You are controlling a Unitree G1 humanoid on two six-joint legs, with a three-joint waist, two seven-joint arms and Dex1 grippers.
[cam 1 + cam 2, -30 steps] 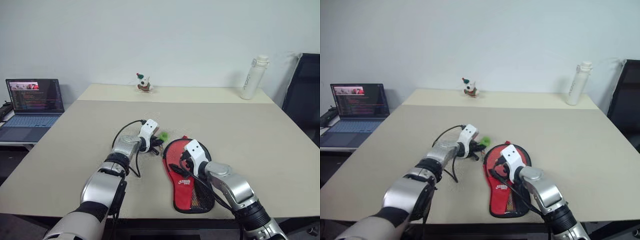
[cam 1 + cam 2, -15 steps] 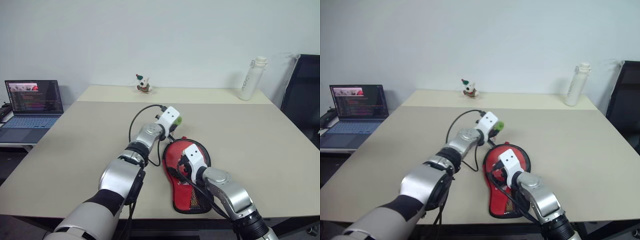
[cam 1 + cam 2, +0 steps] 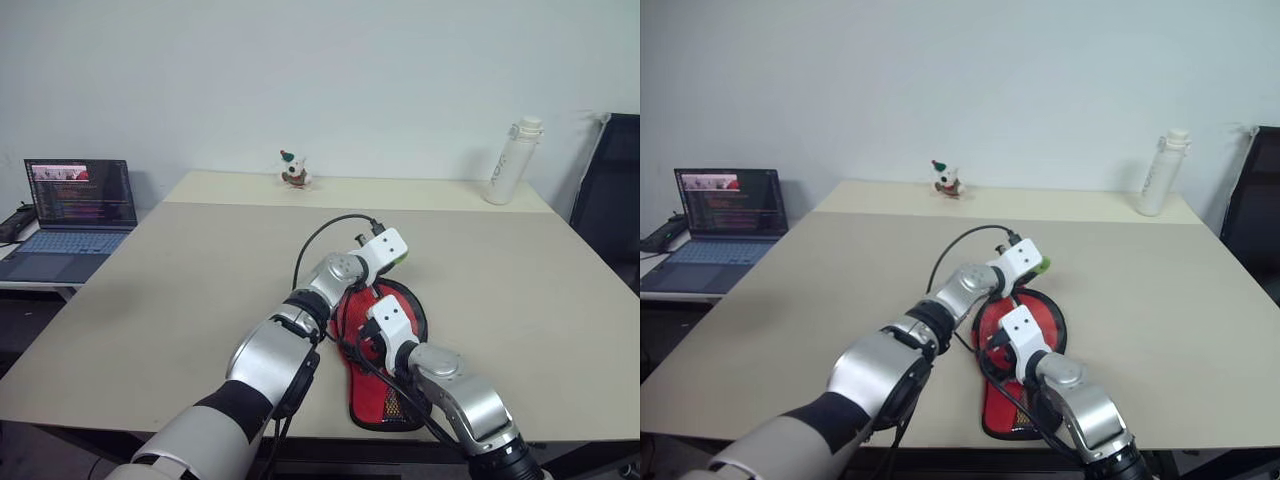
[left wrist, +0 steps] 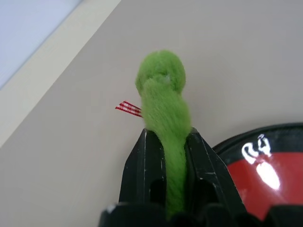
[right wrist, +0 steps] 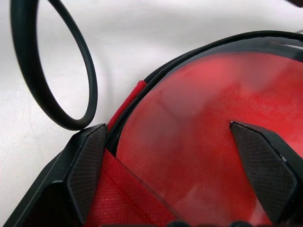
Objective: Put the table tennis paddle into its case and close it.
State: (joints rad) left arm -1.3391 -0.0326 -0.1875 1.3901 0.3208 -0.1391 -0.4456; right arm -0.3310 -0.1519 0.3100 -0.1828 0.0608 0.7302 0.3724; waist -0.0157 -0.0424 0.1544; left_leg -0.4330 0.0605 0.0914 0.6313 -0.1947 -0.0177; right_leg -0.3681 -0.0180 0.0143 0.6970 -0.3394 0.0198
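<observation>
Case (image 3: 383,352): flat on surface (image 3: 200,280), paddle apparently inside, zip partly run. Left gripper (image 4: 166,142): jaws clamped on green pull (image 4: 163,99). Right gripper (image 5: 175,161): jaws wide, pressing case.

red case (image 3: 385,345) flat on table (green pull (image 4: 163,104) raised)

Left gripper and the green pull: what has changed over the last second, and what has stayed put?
The left gripper, shut on the green pull, has carried it from the case's left side across its far rounded end toward the right, along the zip line. The right gripper kept its fingers spread wide over the case's red side. Case, bottle, laptop and figurine stayed.
</observation>
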